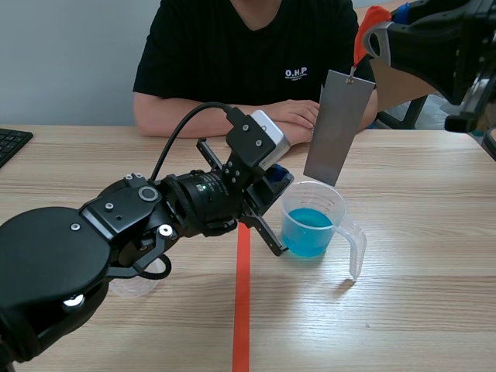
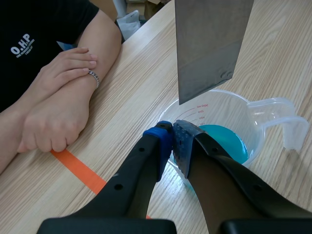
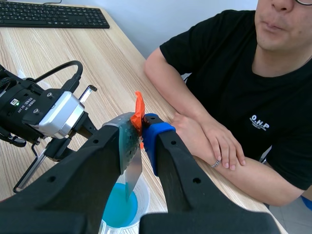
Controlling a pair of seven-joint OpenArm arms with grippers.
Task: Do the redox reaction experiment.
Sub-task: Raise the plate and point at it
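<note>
Scene view has the one metal sheet (image 1: 338, 128) hanging upright, long axis vertical, from the right gripper (image 3: 139, 137), whose fingers pinch an orange-red tag (image 3: 139, 108) just above its top edge. The sheet's lower edge sits over the far side of the mouth of the one measuring cup (image 1: 338, 203) and, as far as can be seen, is not yet in the blue liquid (image 1: 308, 231). From that claw the liquid lies straight below, so the dip looks like a plain vertical lowering, and the right arm alone is placed for it. The left gripper (image 2: 171, 141) is at the cup's near side, handle pointing away from it; its pads are shut on nothing, beside the cup's rim. Counted: one sheet, one cup with one pool of blue liquid, two grippers, and a small clear vessel (image 1: 138, 285) mostly hidden under the left arm. One person (image 1: 240, 54) sits across the table (image 1: 418, 310) with hands folded, near the cup, and one keyboard (image 1: 12, 143) lies well apart
</note>
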